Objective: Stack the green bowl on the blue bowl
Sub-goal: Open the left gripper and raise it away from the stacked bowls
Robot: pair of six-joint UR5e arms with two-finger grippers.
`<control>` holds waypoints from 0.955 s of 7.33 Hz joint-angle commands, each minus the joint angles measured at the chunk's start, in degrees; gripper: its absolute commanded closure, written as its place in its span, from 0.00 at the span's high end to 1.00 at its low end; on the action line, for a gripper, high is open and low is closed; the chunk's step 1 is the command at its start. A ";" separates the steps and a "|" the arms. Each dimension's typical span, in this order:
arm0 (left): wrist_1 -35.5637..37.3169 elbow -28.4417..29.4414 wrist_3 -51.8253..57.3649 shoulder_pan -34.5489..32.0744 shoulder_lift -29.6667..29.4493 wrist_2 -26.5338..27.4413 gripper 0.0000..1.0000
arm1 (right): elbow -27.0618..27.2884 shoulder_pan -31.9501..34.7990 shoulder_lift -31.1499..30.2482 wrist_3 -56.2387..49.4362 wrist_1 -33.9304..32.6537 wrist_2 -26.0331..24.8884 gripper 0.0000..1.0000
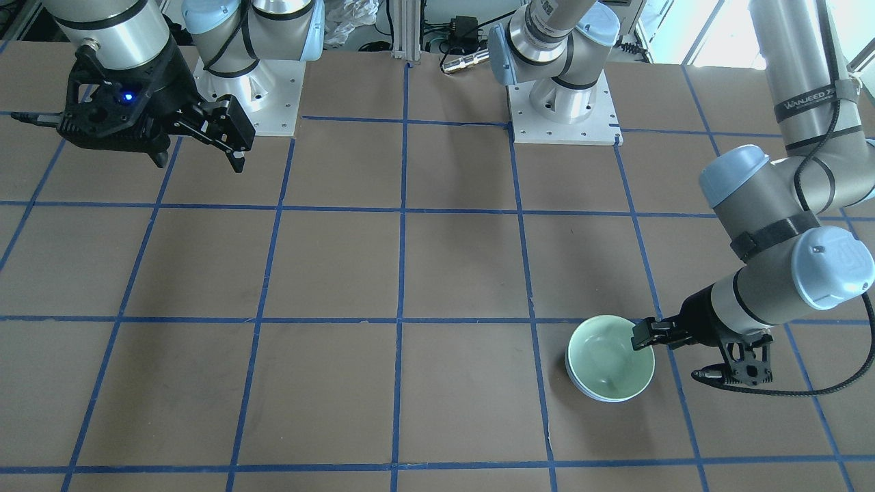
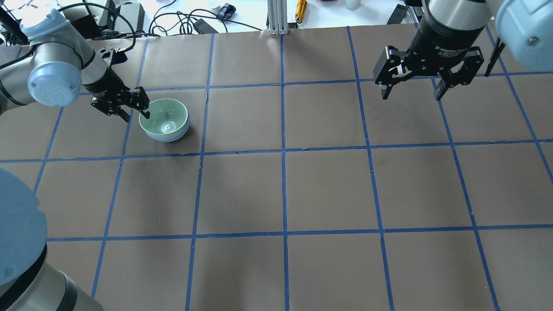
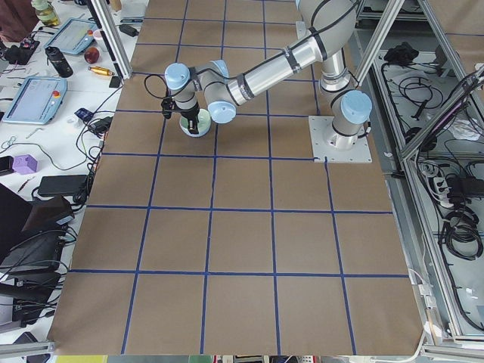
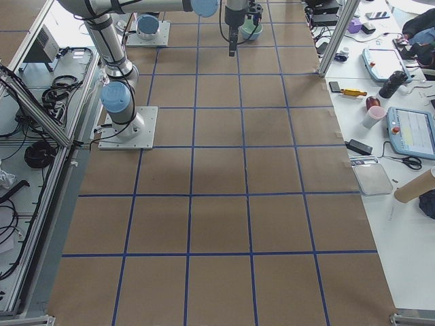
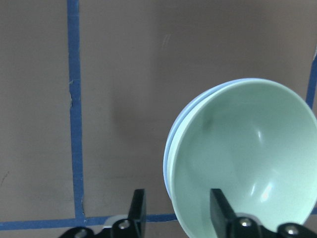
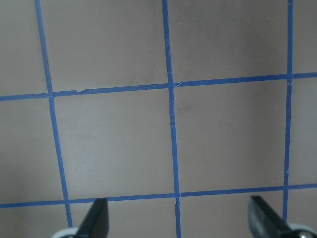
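Note:
The green bowl [image 2: 164, 119] sits nested inside the blue bowl [image 2: 166, 139], of which only a thin edge shows under it, at the table's far left. Both also show in the front view: the green bowl [image 1: 605, 355] and the blue bowl's edge [image 1: 580, 385]. My left gripper [image 2: 138, 113] is partly open and straddles the bowls' near-left rim. In the left wrist view [image 5: 178, 213] one finger is inside the green bowl [image 5: 247, 163] and the other outside, with a gap to the blue bowl [image 5: 167, 158]. My right gripper [image 2: 410, 93] is open and empty, high over the right side.
The brown table [image 2: 285, 190] carries a grid of blue tape lines. Cables and small tools lie beyond its far edge [image 2: 198, 23]. The arm bases [image 1: 564, 109] stand on plates at the robot's side. The right wrist view shows only bare table [image 6: 173, 139].

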 commanded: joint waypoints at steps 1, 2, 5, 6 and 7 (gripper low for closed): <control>-2.56 1.86 -0.94 -4.23 4.26 4.76 0.87 | 0.09 0.00 0.00 0.00 0.00 0.00 1.00; -5.02 2.13 -1.38 -7.92 7.68 7.24 0.89 | 0.00 0.00 0.00 0.00 0.00 0.00 1.00; -19.49 4.14 -11.73 -14.69 19.72 6.03 0.99 | 0.00 0.00 0.00 0.00 0.00 0.00 1.00; -21.02 4.85 -17.06 -18.03 22.19 6.12 1.00 | 0.09 0.00 0.00 0.00 0.00 0.00 1.00; -22.25 4.77 -17.72 -19.63 23.95 6.21 1.00 | 0.00 0.00 0.00 0.00 0.00 0.00 1.00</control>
